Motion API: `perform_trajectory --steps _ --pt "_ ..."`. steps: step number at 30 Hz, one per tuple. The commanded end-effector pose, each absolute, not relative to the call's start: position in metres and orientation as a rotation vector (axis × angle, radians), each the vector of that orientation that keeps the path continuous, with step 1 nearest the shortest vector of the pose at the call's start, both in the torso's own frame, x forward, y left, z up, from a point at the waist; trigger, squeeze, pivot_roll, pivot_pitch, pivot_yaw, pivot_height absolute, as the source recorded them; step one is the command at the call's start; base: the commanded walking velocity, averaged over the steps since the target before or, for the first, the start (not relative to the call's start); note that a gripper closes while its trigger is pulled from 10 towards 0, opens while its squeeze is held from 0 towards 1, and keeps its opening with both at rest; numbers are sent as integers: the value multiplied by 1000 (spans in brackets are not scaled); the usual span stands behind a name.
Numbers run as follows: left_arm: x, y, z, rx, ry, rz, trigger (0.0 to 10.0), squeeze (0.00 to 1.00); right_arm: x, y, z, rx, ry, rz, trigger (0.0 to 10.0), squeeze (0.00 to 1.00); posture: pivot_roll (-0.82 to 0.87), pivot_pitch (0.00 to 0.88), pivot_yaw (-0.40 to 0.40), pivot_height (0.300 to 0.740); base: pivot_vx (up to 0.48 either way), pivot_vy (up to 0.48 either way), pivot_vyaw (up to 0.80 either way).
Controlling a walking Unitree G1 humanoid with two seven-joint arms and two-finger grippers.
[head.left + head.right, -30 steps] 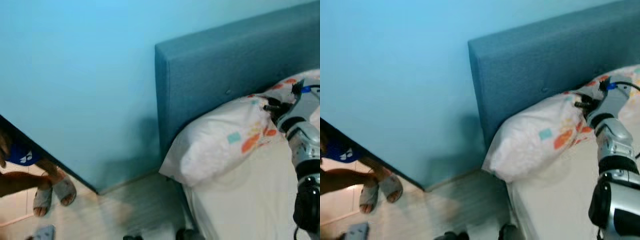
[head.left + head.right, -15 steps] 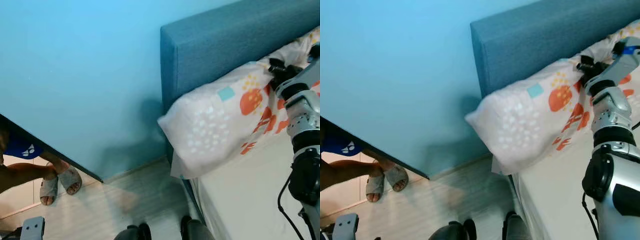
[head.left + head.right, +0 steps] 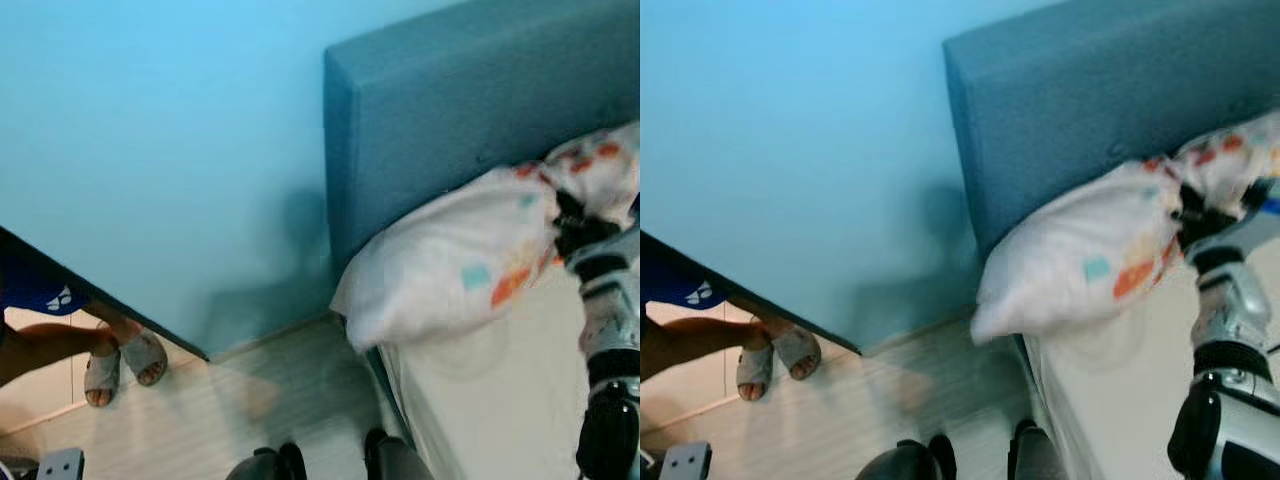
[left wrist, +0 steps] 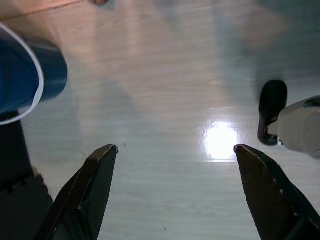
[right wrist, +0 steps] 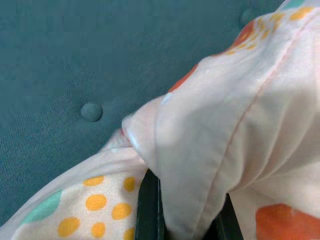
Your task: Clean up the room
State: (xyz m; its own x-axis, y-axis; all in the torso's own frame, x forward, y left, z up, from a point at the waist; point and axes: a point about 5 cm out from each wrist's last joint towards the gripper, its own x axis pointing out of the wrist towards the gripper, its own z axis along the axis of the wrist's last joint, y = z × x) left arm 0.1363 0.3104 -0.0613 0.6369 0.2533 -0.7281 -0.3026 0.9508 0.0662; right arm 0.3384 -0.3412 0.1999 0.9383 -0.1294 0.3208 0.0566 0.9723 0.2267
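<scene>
Head cameras first: the right pincer (image 3: 1192, 222) is up at the head of the bed (image 3: 480, 410), clamped on a bunch of fabric near the middle of the patterned pillow (image 3: 450, 270). The pillow sits on the mattress against the blue headboard (image 3: 440, 120), its near end sagging past the mattress corner over the floor (image 3: 250, 400). That mid-pillow pinch reads as a way to drag or lift the whole thing toward its proper spot at the headboard. Over by the light blue wall (image 3: 160, 150), a person's sandalled feet (image 3: 122, 358) stand well apart from the bed.

Left wrist camera now: the left pincer (image 4: 175, 190) hangs idle over the pale floor, its two black fingers (image 4: 95, 175) spread wide and nothing between them. A blue rounded object (image 4: 25, 75) sits off to one side, and the robot's own foot (image 4: 290, 125) is just in shot.

Right wrist camera: close in on the action, the two black fingers (image 5: 147, 210) are shut on a thick fold of pillowcase, cloth bulging out between them, with the tufted headboard and one of its buttons (image 5: 91, 111) right behind. The grip looks deep enough to hold, though soft cloth could slip if tugged hard.
</scene>
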Motion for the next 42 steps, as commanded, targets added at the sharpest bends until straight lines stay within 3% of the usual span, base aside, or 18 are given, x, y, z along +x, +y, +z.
perform_trajectory --steps 1,5,8,11,13,14,15,18,19,23,31,36,42 --pt "118 319 -65 -60 875 345 10000 0 324 -351 179 208 -313 -185 10000 0 54 345 123 740 0 0 0" --pt "120 315 -66 -69 873 340 10000 0 295 -363 126 173 -126 -348 10000 0 49 342 123 740 0 0 0" --pt "121 314 -66 -72 872 339 10000 0 291 -364 119 162 -89 -371 10000 0 49 342 123 740 0 0 0" --pt "126 308 -67 -78 868 324 10000 0 273 -364 78 122 170 -481 10000 0 42 327 129 740 0 0 0" --pt "127 307 -67 -79 868 320 10000 0 268 -364 69 99 233 -509 10000 0 42 327 129 740 0 0 0" --pt "129 307 -67 -80 866 319 10000 0 265 -364 63 94 271 -530 10000 78 42 320 131 740 0 0 0" --pt "133 306 -66 -82 860 316 10000 0 257 -367 55 86 330 -589 10000 408 41 317 130 740 0 0 0" --pt "134 306 -66 -83 857 315 10000 0 254 -368 52 78 347 -615 10000 408 41 317 130 740 0 0 0" --pt "136 305 -65 -88 851 316 10000 0 250 -370 48 57 396 -641 10000 1000 36 294 129 740 0 0 0" --pt "143 305 -63 -105 835 319 10000 0 241 -375 40 25 491 -722 10000 1000 31 281 128 740 0 0 0" --pt "177 294 -51 -286 717 232 10000 0 252 -370 47 -30 502 -732 10000 1000 -3 222 118 740 0 0 0" --pt "207 286 -34 -391 608 72 10000 0 254 -372 52 -77 536 -760 10000 1000 -15 198 113 740 0 0 0" --pt "233 265 -13 -543 522 -286 10000 0 259 -386 75 -138 529 -820 10000 1000 -41 157 109 740 0 0 0"
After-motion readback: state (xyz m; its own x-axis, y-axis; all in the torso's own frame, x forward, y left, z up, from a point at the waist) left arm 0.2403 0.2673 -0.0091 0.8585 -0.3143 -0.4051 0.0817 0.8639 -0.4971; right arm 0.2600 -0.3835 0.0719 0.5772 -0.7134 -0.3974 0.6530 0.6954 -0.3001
